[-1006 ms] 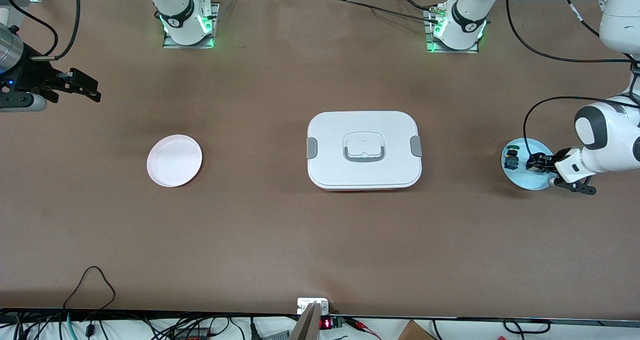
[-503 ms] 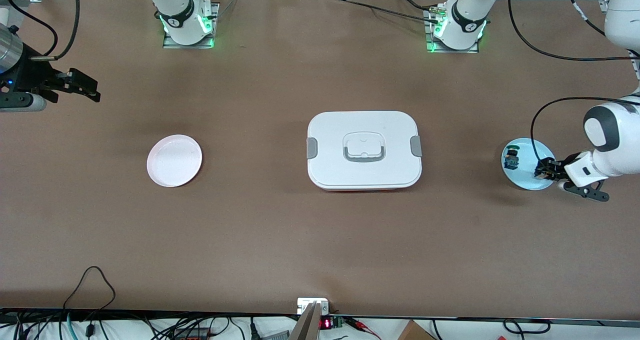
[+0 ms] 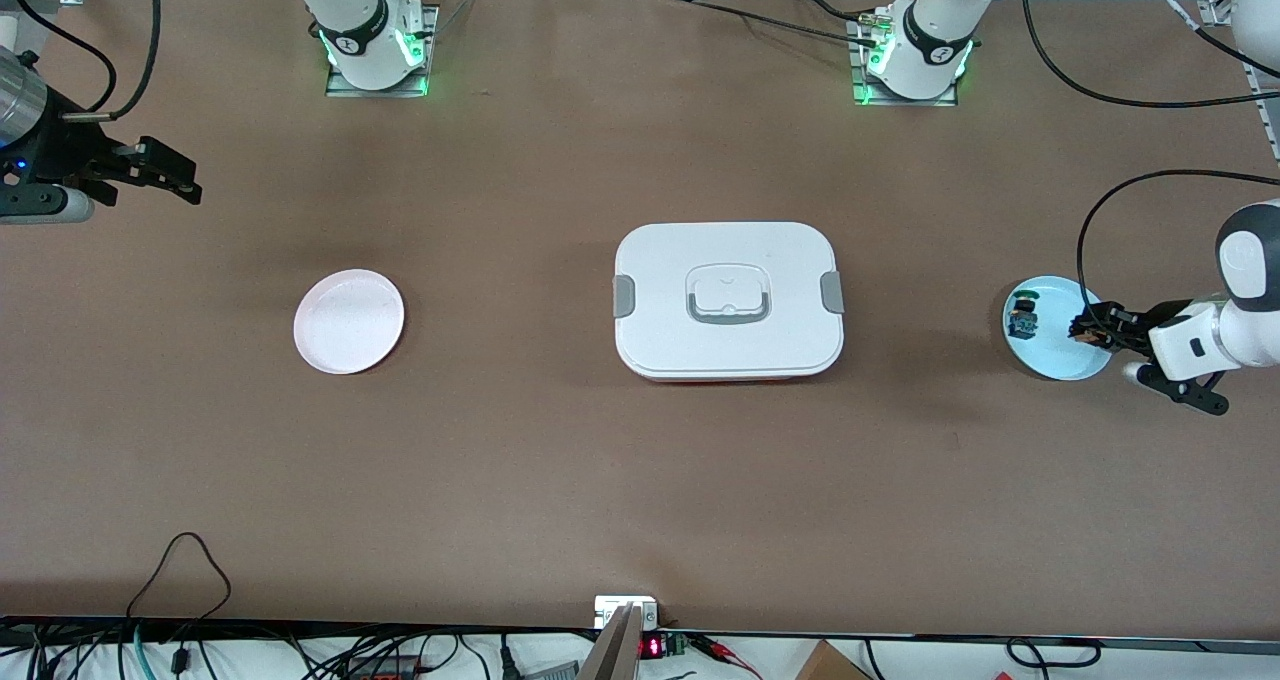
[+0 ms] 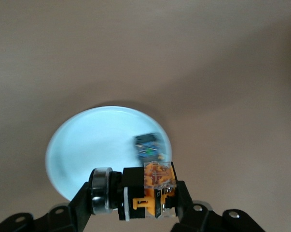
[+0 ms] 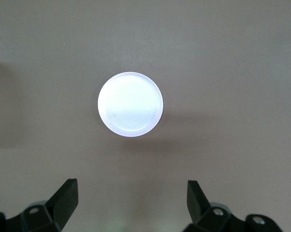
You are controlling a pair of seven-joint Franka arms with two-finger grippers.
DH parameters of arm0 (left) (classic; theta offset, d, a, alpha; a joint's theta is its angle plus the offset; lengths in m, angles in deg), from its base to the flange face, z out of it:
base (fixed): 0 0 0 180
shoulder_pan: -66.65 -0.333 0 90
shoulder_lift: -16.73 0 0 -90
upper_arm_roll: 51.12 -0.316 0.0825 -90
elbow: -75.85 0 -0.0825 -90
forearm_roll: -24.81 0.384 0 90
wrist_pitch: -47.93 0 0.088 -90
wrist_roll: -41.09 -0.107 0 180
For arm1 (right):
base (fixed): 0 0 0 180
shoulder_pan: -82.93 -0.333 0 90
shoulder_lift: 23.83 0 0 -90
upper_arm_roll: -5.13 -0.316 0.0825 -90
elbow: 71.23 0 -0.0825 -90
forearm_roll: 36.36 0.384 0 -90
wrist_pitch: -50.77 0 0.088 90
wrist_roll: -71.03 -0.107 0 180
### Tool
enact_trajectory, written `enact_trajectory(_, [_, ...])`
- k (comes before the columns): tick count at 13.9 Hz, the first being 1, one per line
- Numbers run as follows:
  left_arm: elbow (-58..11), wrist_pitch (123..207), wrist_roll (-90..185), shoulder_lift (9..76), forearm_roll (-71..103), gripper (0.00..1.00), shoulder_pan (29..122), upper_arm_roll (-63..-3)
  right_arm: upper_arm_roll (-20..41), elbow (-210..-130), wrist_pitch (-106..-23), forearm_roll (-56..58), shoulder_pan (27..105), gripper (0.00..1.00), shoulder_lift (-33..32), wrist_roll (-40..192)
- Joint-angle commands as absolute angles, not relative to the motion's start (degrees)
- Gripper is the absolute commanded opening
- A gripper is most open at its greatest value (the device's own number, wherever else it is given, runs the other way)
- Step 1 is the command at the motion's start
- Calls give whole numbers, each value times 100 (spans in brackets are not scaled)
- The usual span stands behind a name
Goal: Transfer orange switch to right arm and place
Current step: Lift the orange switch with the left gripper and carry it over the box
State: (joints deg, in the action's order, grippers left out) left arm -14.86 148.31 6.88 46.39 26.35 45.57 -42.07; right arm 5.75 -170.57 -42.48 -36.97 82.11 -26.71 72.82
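Clearly a robotics lab. Two white arms bolted on metal base plates [image 3: 380, 60] with green status lights, at a wide brown table [image 3: 640, 480]. Loose black cables [image 3: 180, 570] and small electronics with a red readout [image 3: 652, 647] along the table edge nearest the front camera.

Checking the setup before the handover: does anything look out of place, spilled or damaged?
Nothing stands out. The left gripper holds the orange switch above the blue plate, where the other switch sits. The white box is shut and square, the pink plate is bare, and the right gripper waits open.
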Motion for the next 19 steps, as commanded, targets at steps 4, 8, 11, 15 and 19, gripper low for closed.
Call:
enact_trajectory(4, [-1020,13391,541,4547,1736,15,4477,-3610,548,-17134,-4301,-3680,8214,100,-2761,7235])
enact_trajectory(8, [-1037,13003,480,4301,859,12,4442,-3109,548,-17125,-4266,-3689,8232,100,-2743,7235])
enact_trajectory(11, [-1107,13002,-450,4327,-222,12,4459,-2976,548,-17081,-4257,-3698,8223,100,-2708,7235])
enact_trajectory(15, [-1335,13011,-2206,4406,-1594,12,4503,-2740,575,-16879,-4248,-3680,8250,100,-2585,7297])
enact_trajectory(19, [-1740,13055,-4369,4371,-2684,12,4424,-2248,575,-16879,-4248,-3680,8241,100,-2576,7297])
